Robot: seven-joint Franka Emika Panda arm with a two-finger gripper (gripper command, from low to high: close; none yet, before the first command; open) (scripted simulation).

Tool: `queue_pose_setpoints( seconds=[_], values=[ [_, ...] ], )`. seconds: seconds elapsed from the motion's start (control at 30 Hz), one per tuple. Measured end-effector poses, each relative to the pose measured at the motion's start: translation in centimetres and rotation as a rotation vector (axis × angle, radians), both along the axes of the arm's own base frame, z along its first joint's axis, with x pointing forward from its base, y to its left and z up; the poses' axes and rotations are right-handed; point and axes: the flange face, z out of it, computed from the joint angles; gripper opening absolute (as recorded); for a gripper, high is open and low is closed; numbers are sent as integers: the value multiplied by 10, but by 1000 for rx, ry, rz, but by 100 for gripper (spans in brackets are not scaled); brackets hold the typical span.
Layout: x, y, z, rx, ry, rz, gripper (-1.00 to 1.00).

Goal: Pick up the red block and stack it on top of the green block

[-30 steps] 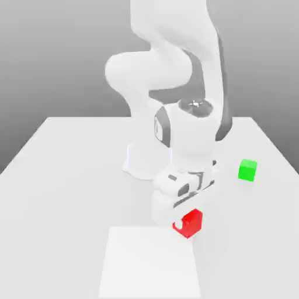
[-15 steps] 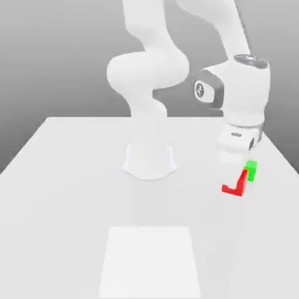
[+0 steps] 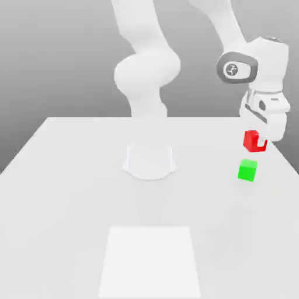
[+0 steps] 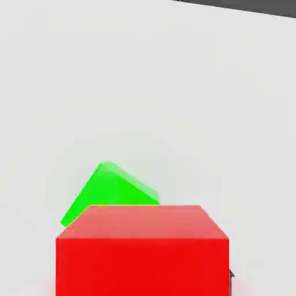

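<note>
The red block (image 3: 253, 141) hangs in the air at the exterior view's right, held by my gripper (image 3: 260, 142), which is shut on it. The green block (image 3: 247, 170) rests on the white table just below the red one, with a clear gap between them. In the hand view the red block (image 4: 143, 250) is close to the camera, and the green block (image 4: 108, 191) lies on the table beyond it, partly hidden behind its upper edge.
The arm's round base (image 3: 149, 162) stands at the middle of the white table (image 3: 70, 193). A brighter white rectangle (image 3: 150, 261) marks the table's near side. The table's right edge runs close to the green block.
My gripper has carried the red block from the table's near middle to the exterior view's right, then raised it above the green block.
</note>
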Motion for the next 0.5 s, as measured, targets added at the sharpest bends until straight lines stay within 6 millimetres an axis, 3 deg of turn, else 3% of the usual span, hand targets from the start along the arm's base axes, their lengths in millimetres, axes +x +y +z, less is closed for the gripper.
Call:
queue_pose_setpoints(
  seconds=[0.43, 0.47, 0.5],
  values=[
    [-2, 1, -58, 0, -3, 8, -100],
    [-3, 0, -62, 1, 1, 8, 100],
    [-1, 0, -62, 1, 1, 1, 100]
  ],
)
